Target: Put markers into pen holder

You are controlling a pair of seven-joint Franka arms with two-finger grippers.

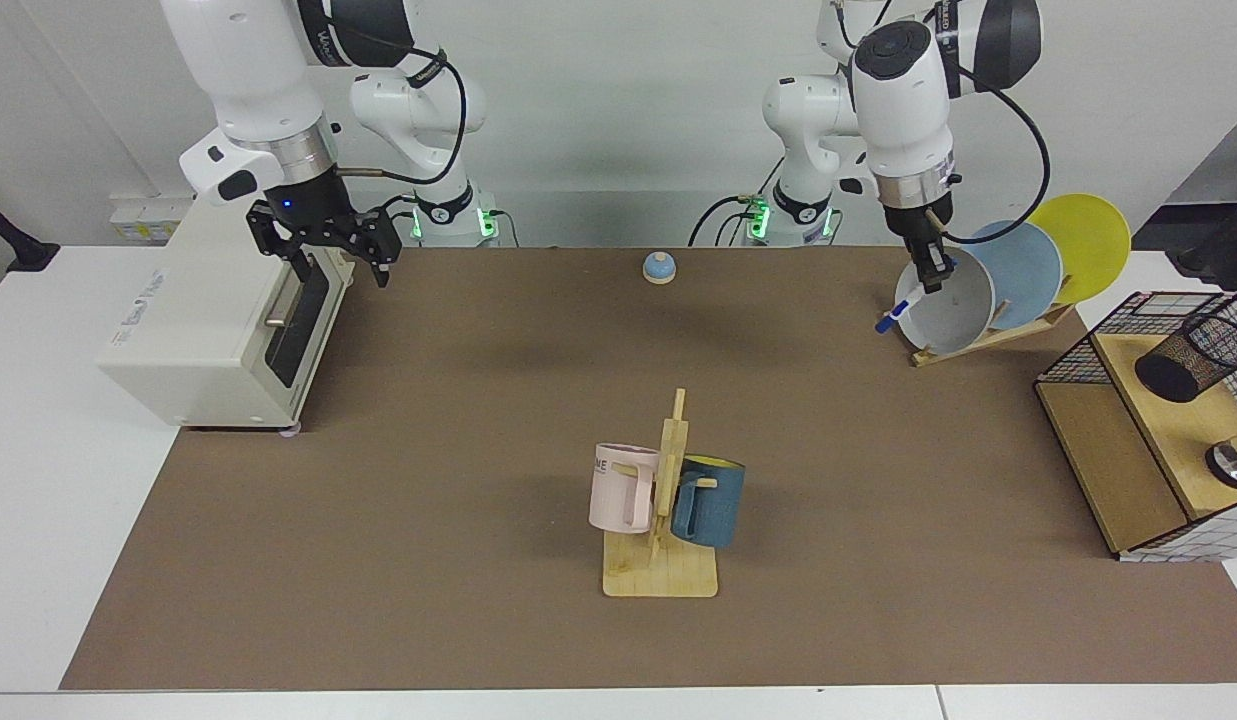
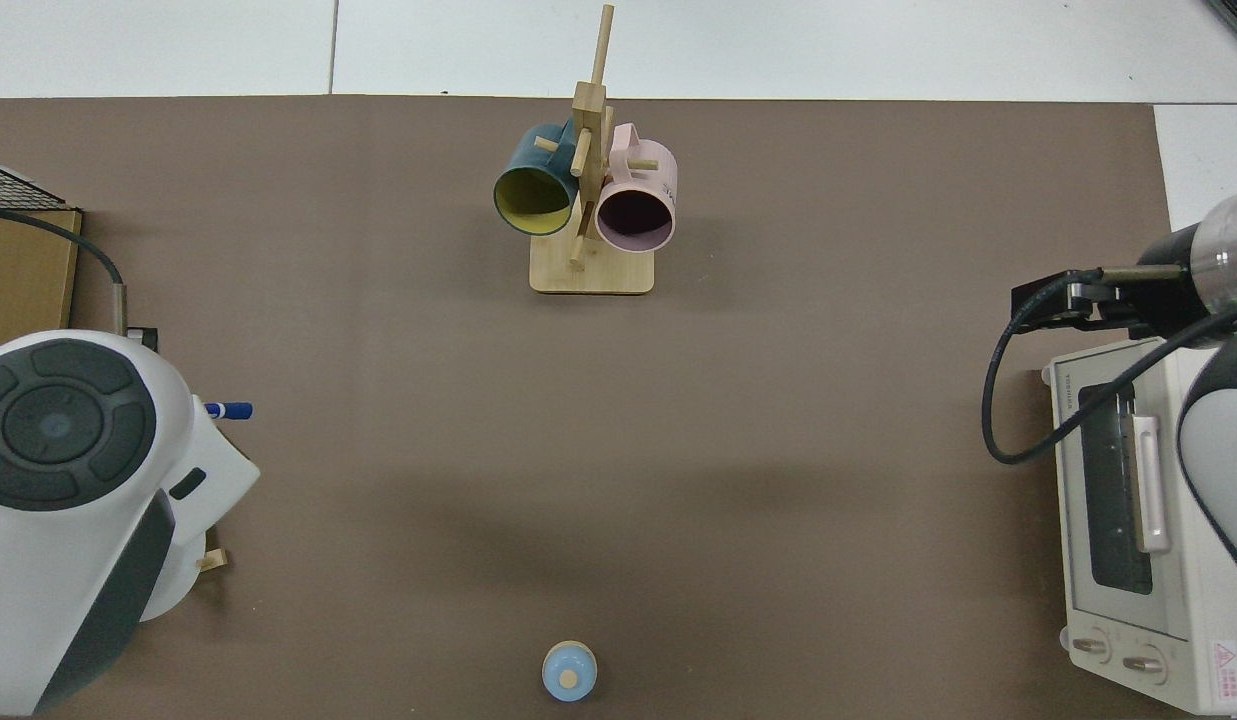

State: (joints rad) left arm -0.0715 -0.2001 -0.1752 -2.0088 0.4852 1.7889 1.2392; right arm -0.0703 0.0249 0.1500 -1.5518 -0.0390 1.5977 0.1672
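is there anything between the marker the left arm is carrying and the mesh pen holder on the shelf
In the facing view the left gripper holds the marker in front of the grey plate on the plate rack. That rack with its plates lies roughly between it and the pen holder, which stands upright inside the wire-grid frame. The right gripper waits by the toaster oven.

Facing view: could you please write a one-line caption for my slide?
Left gripper carries the marker past the plate rack toward the pen holder; right gripper waits open above the toaster oven.

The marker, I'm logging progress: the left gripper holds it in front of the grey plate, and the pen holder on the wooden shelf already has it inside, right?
Not inside. The facing view shows the marker clamped in the left gripper before the grey plate; the pen holder stands apart on the wooden shelf.
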